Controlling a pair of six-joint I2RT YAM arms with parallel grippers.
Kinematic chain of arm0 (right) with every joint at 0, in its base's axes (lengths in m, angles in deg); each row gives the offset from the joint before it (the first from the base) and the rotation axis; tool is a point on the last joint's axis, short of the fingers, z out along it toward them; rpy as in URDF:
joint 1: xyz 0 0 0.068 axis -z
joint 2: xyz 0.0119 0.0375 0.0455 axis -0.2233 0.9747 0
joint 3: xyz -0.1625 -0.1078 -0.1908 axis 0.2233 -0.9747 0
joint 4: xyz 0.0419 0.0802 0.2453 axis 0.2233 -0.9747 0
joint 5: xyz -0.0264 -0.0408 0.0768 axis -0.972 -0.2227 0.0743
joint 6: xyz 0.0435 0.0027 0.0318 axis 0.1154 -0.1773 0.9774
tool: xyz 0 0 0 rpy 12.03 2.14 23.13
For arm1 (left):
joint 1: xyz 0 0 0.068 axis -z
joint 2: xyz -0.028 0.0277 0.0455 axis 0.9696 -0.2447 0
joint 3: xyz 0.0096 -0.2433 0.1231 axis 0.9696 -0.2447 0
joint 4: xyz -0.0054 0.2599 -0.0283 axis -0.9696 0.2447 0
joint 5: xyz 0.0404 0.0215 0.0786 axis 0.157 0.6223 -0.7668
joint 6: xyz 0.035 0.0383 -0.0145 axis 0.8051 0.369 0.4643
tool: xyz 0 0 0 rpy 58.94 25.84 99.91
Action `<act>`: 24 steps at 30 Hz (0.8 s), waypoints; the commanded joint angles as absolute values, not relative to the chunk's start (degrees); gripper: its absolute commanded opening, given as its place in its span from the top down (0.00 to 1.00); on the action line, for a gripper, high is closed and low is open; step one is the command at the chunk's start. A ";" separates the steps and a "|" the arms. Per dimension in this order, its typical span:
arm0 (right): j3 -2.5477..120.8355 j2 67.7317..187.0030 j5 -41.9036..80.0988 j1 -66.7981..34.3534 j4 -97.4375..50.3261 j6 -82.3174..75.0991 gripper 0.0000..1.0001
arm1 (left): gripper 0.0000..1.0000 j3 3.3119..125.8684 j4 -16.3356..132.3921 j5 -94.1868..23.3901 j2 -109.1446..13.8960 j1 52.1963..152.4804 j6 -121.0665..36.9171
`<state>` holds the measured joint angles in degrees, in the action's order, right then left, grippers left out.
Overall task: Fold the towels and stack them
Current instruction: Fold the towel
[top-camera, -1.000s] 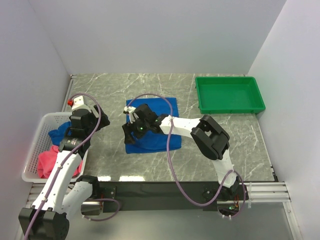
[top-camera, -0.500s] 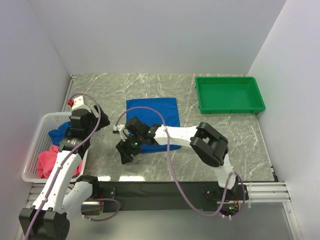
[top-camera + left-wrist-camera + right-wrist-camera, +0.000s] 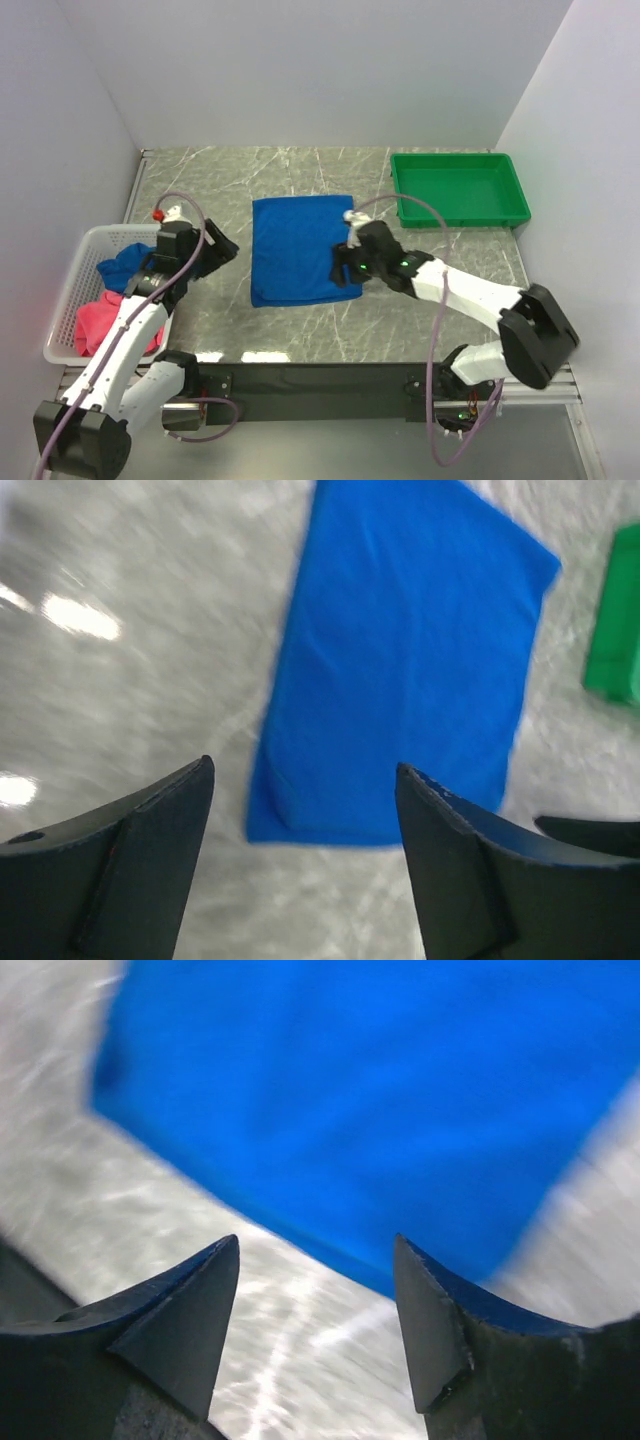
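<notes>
**Inspector:** Three towels logged from the top camera. One blue towel [image 3: 300, 250] lies folded flat mid-table. A second blue towel [image 3: 120, 268] and the pink towel [image 3: 95, 325] sit in the white basket [image 3: 70, 290] at nine o'clock.

**Operator:** Grippers?

**Inspector:** The right gripper [image 3: 340, 270] is at that towel's three o'clock edge. The left gripper [image 3: 222, 250] is at its nine o'clock, apart from it. On the left wrist camera the fingers [image 3: 130, 870] are spread wide and empty. The right wrist camera shows the same, over the towel's edge.

**Operator:** Advice?

**Inspector:** In my judgement, pinch every layer at a corner, lift low and keep the edges square.
</notes>
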<state>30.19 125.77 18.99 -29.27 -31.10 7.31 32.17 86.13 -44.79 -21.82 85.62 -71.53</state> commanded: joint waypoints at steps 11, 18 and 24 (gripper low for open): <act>11.91 116.95 16.29 -19.18 -16.29 20.86 0.40 | 0.44 24.68 80.09 -50.95 -33.64 103.96 -88.06; 9.26 117.57 18.93 -18.56 -12.59 22.09 0.41 | 0.56 23.27 75.43 -53.85 -37.87 106.86 -90.79; 9.09 118.88 19.10 -18.21 -11.80 23.06 0.41 | 0.61 23.89 74.98 -56.58 -41.21 107.74 -91.49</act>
